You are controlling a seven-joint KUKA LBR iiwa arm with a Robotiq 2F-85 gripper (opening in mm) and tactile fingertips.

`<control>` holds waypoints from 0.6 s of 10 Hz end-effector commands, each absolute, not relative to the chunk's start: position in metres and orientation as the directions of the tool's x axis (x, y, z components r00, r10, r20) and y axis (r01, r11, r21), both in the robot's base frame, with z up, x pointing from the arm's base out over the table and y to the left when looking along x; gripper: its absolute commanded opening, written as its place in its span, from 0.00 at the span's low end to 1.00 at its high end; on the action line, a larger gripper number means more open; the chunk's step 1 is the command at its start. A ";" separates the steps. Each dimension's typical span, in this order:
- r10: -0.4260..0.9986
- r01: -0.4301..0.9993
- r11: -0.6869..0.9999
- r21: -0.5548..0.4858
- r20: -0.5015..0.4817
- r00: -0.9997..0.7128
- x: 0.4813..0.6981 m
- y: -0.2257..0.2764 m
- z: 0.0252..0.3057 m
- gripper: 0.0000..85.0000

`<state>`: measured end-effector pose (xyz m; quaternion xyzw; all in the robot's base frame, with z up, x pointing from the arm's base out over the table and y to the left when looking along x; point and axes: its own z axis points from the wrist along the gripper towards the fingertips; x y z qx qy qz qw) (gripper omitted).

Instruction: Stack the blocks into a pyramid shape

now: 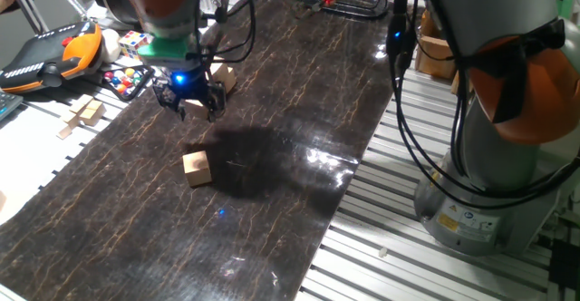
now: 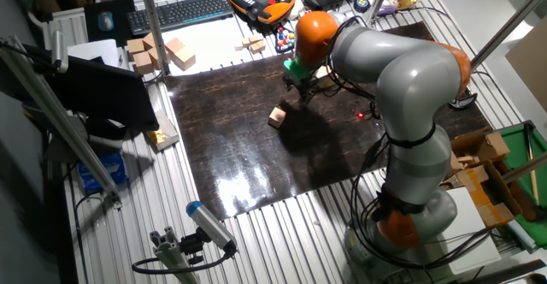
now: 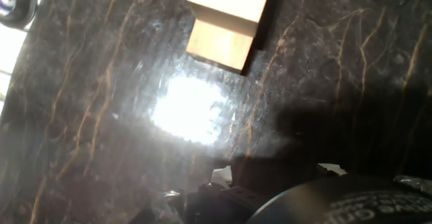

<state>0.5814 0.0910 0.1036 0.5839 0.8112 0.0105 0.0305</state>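
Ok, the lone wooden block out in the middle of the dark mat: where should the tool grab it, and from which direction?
Come straight down from above and close on two opposite upright faces of the block. It sits flat on the mat, turned a little askew to the mat's edges, with nothing touching it, so rotate the tool to match those faces first.

A dark marbled mat (image 2: 282, 147) with tan veins covers a ribbed aluminium table (image 2: 256, 233), and glare pools on it toward five o'clock in one fixed view. In the other fixed view a keyboard (image 2: 178, 10) lies at eleven o'clock. A black monitor (image 2: 111, 96) stands at nine. A green tray (image 2: 521, 156) sits at three.
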 end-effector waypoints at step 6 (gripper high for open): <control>0.970 0.969 0.241 0.052 -0.022 -0.240 0.580 0.093 0.103 0.76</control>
